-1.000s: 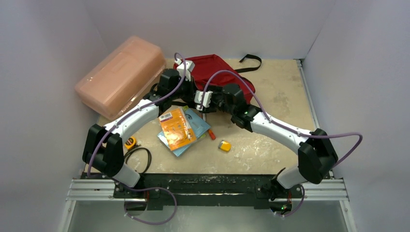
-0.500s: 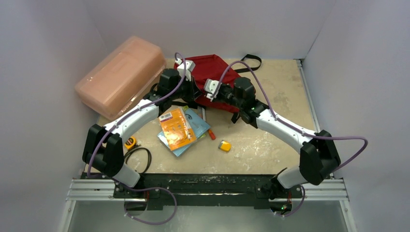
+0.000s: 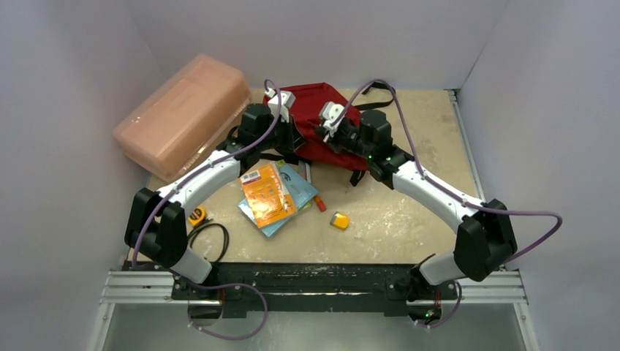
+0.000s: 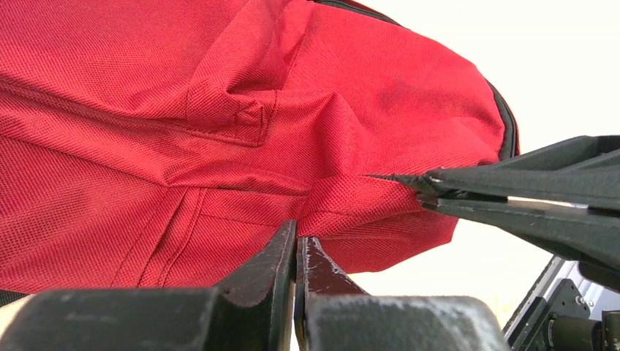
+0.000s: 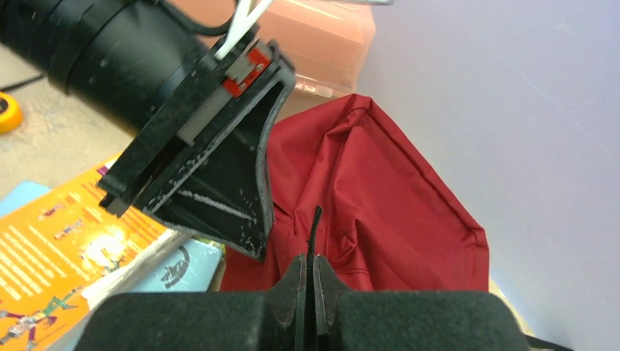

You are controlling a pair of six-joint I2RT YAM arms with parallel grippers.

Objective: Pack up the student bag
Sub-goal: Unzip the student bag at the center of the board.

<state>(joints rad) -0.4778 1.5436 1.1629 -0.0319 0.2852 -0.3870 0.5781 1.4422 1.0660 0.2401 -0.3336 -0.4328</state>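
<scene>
The left claw [image 4: 296, 238] is pinching the student bag [image 4: 146, 146] cloth while the right claw [image 5: 313, 259] is clamping its thin black tab [image 5: 315, 227], which is likely slipping out under a hard tug.

You have one student bag [image 3: 311, 99], one pink plastic box [image 3: 183, 117], one orange booklet [image 3: 267, 194], at least one blue booklet [image 3: 301, 191] beneath it, one red pen [image 3: 320, 205], one yellow tape measure [image 3: 196, 216] and one small yellow block [image 3: 339, 220].
</scene>
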